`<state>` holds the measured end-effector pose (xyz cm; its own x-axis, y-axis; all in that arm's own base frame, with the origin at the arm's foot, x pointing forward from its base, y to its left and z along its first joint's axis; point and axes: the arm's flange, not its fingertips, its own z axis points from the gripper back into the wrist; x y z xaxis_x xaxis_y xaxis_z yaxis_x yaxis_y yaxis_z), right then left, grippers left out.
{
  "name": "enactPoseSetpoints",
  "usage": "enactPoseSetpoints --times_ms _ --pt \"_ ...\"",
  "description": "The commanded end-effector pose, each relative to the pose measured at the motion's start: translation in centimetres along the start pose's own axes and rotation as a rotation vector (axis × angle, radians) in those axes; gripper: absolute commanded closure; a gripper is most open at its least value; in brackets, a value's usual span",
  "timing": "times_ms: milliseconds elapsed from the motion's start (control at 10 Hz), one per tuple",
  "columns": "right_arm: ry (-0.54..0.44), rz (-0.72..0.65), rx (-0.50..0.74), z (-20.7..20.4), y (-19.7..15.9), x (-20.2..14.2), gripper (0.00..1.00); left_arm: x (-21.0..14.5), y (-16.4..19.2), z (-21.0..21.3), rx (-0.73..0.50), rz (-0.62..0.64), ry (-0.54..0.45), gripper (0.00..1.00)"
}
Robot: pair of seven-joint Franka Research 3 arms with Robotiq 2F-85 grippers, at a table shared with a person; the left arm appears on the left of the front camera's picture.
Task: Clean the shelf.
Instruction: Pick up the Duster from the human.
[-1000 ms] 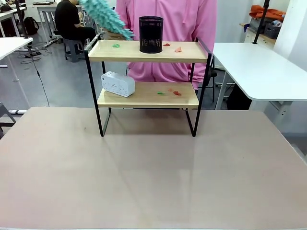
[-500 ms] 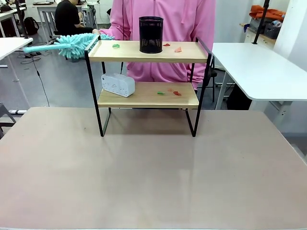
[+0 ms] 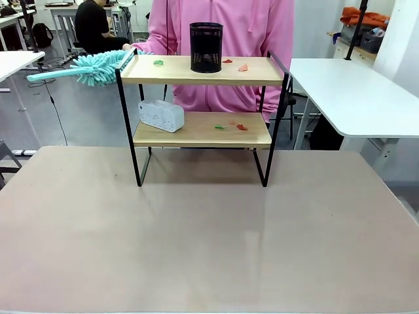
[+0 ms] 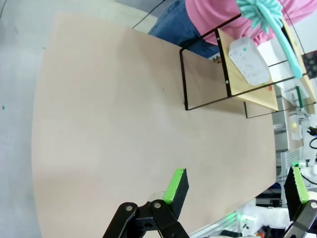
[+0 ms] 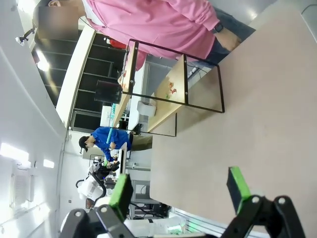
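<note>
The shelf stands at the far side of the tan table, in front of a person in a pink hoodie. On its top board are a black mesh cup and small green, red and pink scraps. A white box and three scraps lie on the lower board. The person's hand holds a teal duster out past the shelf's left end. My left gripper and right gripper hover open over the table, far from the shelf.
The tan table stretches bare between me and the shelf. A white table stands at the right and another at the left. Someone in black sits farther back.
The person swung the duster down from above the top board to the left of the shelf, where it now points outward. Nothing on the shelf has moved.
</note>
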<state>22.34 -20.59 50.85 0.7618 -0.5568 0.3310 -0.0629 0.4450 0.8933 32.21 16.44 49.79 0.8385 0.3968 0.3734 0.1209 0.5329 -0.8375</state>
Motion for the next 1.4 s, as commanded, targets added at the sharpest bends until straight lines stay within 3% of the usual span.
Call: enactPoseSetpoints --times_ms 0,300,400,500,600,800,900,1300 --pt "-0.009 0.027 0.019 0.0 0.2 0.4 0.00 6.1 -1.0 -0.7 -0.016 0.061 0.031 0.00" --pt "-0.009 0.027 0.019 0.0 0.2 0.4 0.00 16.2 -1.2 -4.0 -0.166 0.264 0.072 0.00" --pt "-0.009 0.027 0.019 0.0 0.2 0.4 0.00 17.6 -0.5 -5.8 -0.219 0.320 0.196 0.00" --pt "-0.009 0.027 0.019 0.0 0.2 0.4 0.00 17.7 0.1 -7.1 -0.137 0.434 0.347 0.00" --pt "-0.009 0.027 0.019 0.0 0.2 0.4 0.00 15.4 -1.2 -5.8 -0.169 0.235 0.119 0.00" --pt "-0.009 0.027 0.019 0.0 0.2 0.4 0.00 15.4 -1.2 -5.8 -0.169 0.235 0.119 0.00" --pt "-0.009 0.027 0.019 0.0 0.2 0.4 0.00 17.1 0.2 -7.3 -0.178 0.307 0.201 0.00" --pt "-0.009 0.027 0.019 0.0 0.2 0.4 0.00 16.3 -1.9 -11.9 -0.228 0.316 0.257 0.00"
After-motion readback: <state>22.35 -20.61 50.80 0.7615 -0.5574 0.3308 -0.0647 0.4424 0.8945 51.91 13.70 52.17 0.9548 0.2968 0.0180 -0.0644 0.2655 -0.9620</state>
